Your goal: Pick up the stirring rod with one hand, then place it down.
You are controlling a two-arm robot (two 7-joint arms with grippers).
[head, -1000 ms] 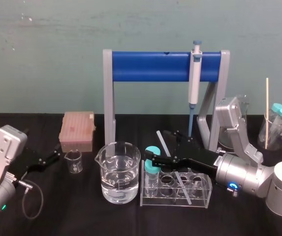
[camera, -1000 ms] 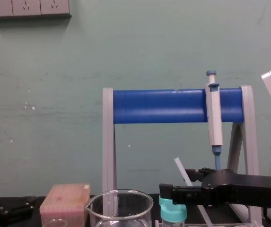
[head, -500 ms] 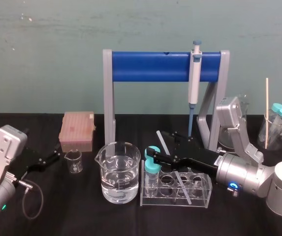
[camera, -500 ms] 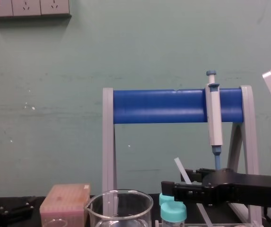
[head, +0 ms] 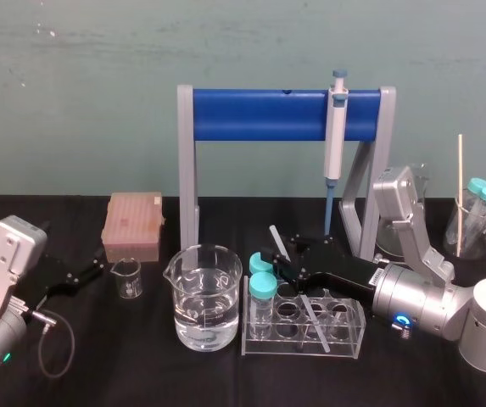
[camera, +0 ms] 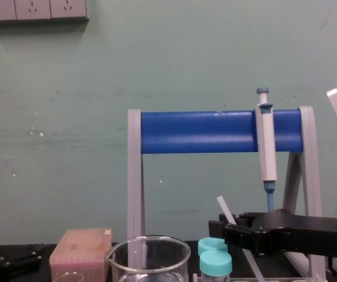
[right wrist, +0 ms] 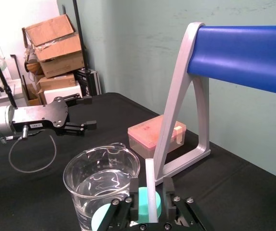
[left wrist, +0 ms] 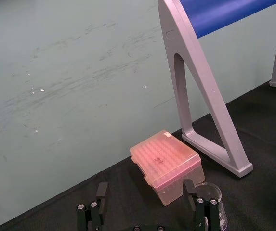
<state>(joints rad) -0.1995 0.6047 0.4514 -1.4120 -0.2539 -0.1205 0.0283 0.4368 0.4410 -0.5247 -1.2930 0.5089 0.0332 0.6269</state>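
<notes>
Stirring rod (head: 276, 241): tilted, right of centre in the head view; its upper end is free in the air and its lower part runs down into the clear tube rack (head: 349, 335) on the black desk (head: 141, 356).
Right gripper (head: 278, 261): reaches in from the right, level over the rack, with fingers on either side of the rod, just right of two teal-capped tubes (head: 264, 287).
Right wrist view: rod (right wrist: 150, 187) upright between the fingers (right wrist: 168, 185). A strip of teal cap shows on each side of it, so the gripper is part open and not pinching; the head view hides these gaps.
Chest view: rod (camera: 222, 207) slanting up above the right gripper (camera: 218, 230), below the pipette (camera: 266, 141) hanging on the blue-barred stand (camera: 197, 131).
Left gripper (head: 97, 270): lower left, low beside the small beaker (head: 126, 278) and pink box (head: 132, 222).
Left wrist view: its fingers (left wrist: 102, 191) are spread wide with nothing between them.
Big beaker (head: 207, 297): holds water, just left of the rack.
</notes>
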